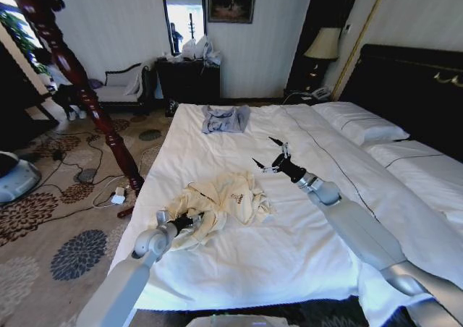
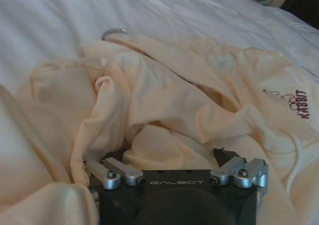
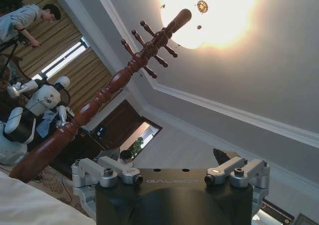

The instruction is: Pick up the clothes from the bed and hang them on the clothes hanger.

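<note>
The cream clothes (image 1: pixel 221 200) lie crumpled on the near left part of the white bed (image 1: pixel 289 247). My left gripper (image 1: pixel 185 222) is pushed into their near edge. In the left wrist view its jaws stand spread, with a fold of the clothes (image 2: pixel 174 110) bulging between them and covering the fingertips. A silvery wire hook of the clothes hanger (image 2: pixel 114 33) pokes out from beyond the fabric; the rest of the hanger is hidden. My right gripper (image 1: pixel 270 156) hovers open above the middle of the bed, empty, pointing up and away from the clothes.
A small grey-blue garment (image 1: pixel 224 119) lies at the bed's far end. A carved dark-red wooden post (image 1: pixel 79 81) stands left of the bed, also the post (image 3: pixel 99 100) against the ceiling. Pillows (image 1: pixel 358 121) and the black headboard (image 1: pixel 405 81) are on the right. Cables lie on the carpet (image 1: pixel 108 193).
</note>
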Controlling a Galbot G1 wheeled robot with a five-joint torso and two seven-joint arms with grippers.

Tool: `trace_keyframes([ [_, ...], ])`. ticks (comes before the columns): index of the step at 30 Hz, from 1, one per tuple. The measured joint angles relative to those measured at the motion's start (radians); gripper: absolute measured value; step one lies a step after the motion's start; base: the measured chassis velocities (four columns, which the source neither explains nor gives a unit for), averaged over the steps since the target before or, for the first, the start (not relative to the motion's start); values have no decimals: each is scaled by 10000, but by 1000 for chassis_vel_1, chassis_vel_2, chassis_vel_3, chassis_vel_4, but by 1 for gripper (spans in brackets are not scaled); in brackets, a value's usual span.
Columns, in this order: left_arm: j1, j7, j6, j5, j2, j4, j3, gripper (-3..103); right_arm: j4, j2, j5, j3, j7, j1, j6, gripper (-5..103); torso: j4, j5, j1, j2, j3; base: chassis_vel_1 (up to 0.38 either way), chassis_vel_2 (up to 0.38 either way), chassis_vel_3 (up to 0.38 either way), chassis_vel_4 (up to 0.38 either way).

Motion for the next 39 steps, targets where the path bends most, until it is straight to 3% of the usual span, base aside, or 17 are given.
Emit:
trace_keyframes([
  [1,-68,-54,21,-106,-44,90,42,101,-2,-4,4,0,0,2,0,100,0,2,0,0,0,0,0,0,0],
  [3,-104,-87,30,-175,-72,141,55,99,-5,-15,5,-1,0,1,2,100,1,2,0,0,0,0,0,0,0],
  [7,-187,-133,37,-490,-180,285,-50,78,-22,-105,16,71,-1,-97,37,100,1,0,-1,0,1,0,0,0,0],
  [9,-182,-140,39,-547,-180,281,-92,78,-28,-109,17,83,-2,-113,46,100,-1,-2,0,0,2,0,0,0,0],
  [16,-60,-103,-70,-754,2,166,-414,45,-94,-70,22,100,-8,-96,80,100,-4,-6,0,0,2,0,0,0,0],
  [18,-39,-51,-137,-757,34,102,-480,45,-107,-59,22,99,-10,-86,84,100,-4,-7,1,-1,3,0,0,0,0],
  [21,62,138,-371,-730,209,-385,-702,30,-118,-46,21,94,-14,-85,98,100,-2,-5,3,-2,3,0,0,0,0],
  [30,300,483,-724,25,851,-1577,-930,26,41,-160,21,276,-12,-239,105,100,3,-2,2,-1,3,0,0,0,0],
  [33,269,544,-776,729,1315,-1813,-932,26,167,-297,21,552,-9,-436,105,100,-8,-4,1,-1,2,0,0,0,0],
  [39,199,413,-547,1533,2042,-2226,-1133,26,334,-436,20,814,2,-665,88,100,3,-5,1,-2,2,0,0,0,0],
])
